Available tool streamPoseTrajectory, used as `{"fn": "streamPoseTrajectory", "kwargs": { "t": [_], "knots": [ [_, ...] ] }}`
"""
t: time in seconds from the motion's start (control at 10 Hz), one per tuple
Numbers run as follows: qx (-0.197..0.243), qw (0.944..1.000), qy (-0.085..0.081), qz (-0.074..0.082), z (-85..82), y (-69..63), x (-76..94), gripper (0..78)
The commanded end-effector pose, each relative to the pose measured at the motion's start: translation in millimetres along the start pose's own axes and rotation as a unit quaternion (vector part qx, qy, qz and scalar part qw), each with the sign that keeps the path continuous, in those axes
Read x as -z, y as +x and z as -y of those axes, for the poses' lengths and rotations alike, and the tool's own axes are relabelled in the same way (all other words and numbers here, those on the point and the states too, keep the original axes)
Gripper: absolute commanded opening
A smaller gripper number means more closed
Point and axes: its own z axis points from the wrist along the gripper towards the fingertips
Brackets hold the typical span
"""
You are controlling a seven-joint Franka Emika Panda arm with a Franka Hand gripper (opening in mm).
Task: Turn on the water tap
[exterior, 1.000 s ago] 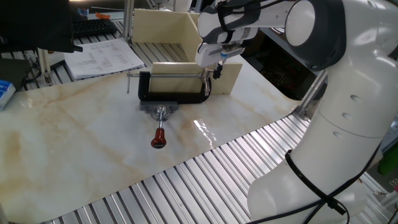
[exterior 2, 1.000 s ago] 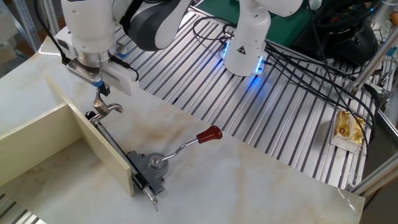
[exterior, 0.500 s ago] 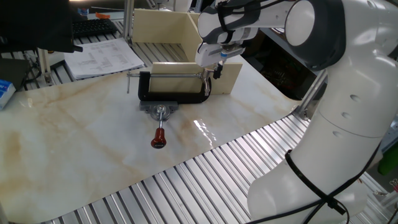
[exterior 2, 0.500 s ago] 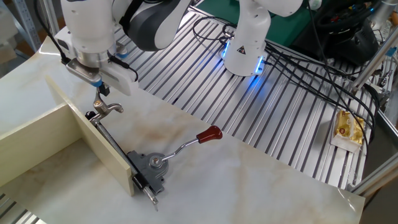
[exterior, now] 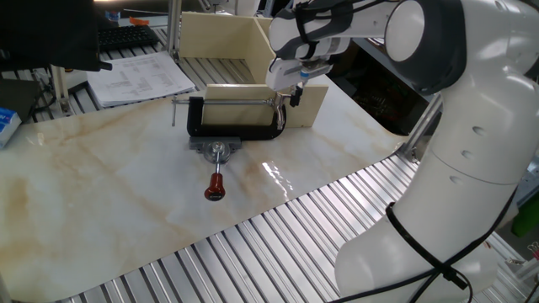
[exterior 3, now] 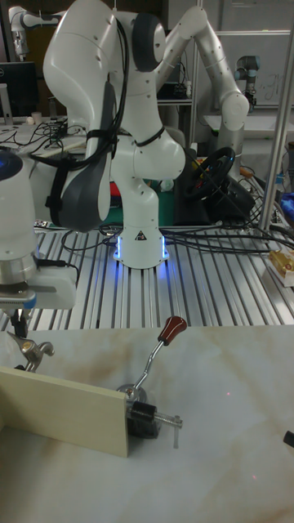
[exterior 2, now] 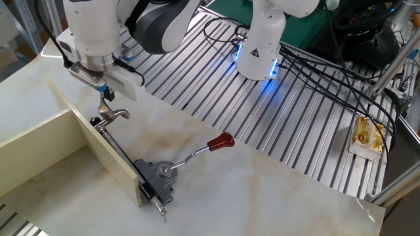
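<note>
The water tap [exterior 2: 115,115] is a small metal faucet fixed at the far end of the black C-clamp [exterior: 232,130], against the beige board; it also shows as the tap [exterior 3: 29,352] and the tap [exterior: 280,107]. My gripper [exterior 2: 106,96] hangs just above the tap's handle, fingers pointing down and close together with nothing between them. In the tall view the gripper [exterior 3: 18,325] sits right above the tap, its fingertips at the handle with no clear gap. From the first fixed view the gripper [exterior: 296,95] is over the clamp's right end.
The clamp's red-knobbed lever [exterior 2: 221,140] sticks out over the marble table [exterior 2: 262,190]. A beige open box [exterior: 223,38] stands behind the clamp. Papers [exterior: 139,77] lie at the back left. Metal slats [exterior: 278,244] border the table.
The gripper has edged sideways by a very small amount above the tap. Tap, clamp and lever have not moved.
</note>
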Motion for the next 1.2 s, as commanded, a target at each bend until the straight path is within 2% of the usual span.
{"fn": "streamPoseTrajectory", "kwargs": {
  "t": [0.1,0.9,1.2],
  "knots": [
    [0.000,1.0000,0.001,0.003,2.6,-1.0,1.2,0.0],
    [-0.001,1.0000,0.002,0.004,6.3,-4.2,0.9,0.0],
    [-0.004,0.9999,0.002,-0.013,13.5,6.3,12.9,0.0]
  ]
}}
